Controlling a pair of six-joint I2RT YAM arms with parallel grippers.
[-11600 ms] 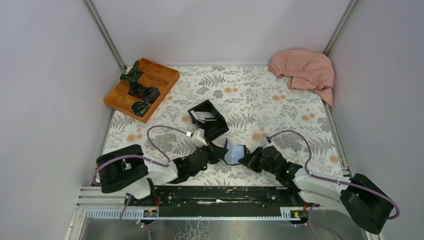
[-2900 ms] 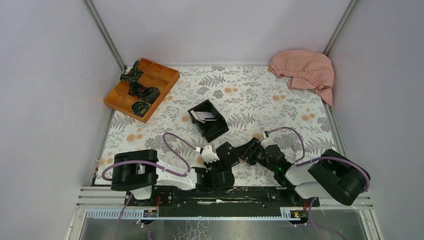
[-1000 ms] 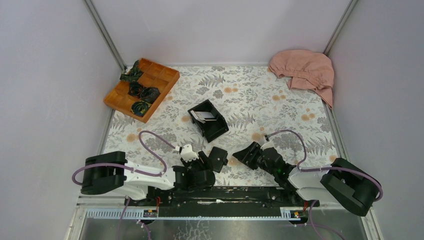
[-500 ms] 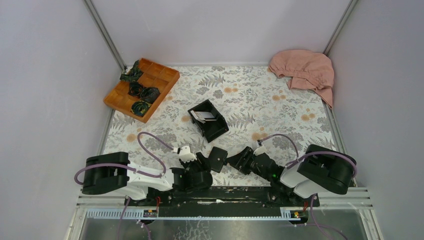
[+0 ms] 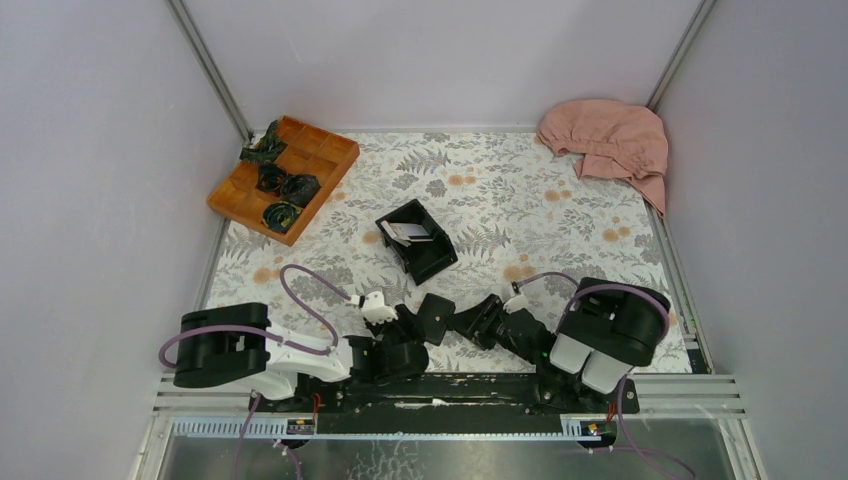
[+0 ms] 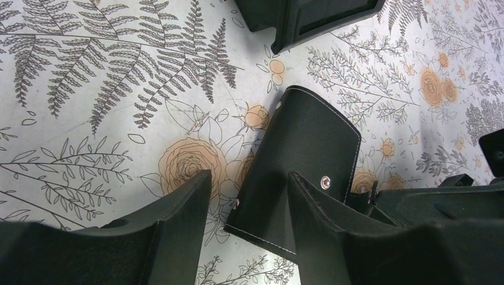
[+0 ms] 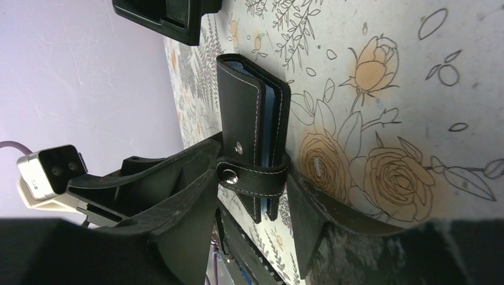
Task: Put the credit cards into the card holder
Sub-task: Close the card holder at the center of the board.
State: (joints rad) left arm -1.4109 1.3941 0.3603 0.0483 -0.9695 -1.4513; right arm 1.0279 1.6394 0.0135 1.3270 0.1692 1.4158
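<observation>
At the near edge, your right gripper (image 7: 252,175) now meets the shut card holder (image 7: 246,101). The left gripper (image 6: 248,178) is spread astride it, the right's hold is unclear.

Tight at the near edge of the bench (image 5: 560,215): hemmed by the holder (image 5: 435,318), flanked on either side by the left jaws and right jaws, with the box (image 5: 417,240) close behind and only a narrow strip of bare top between. Open across the right half, free for an arm to sweep through. Blocked at the far corners, by the tray (image 5: 283,172) on the left and the cloth (image 5: 608,137) on the right.
</observation>
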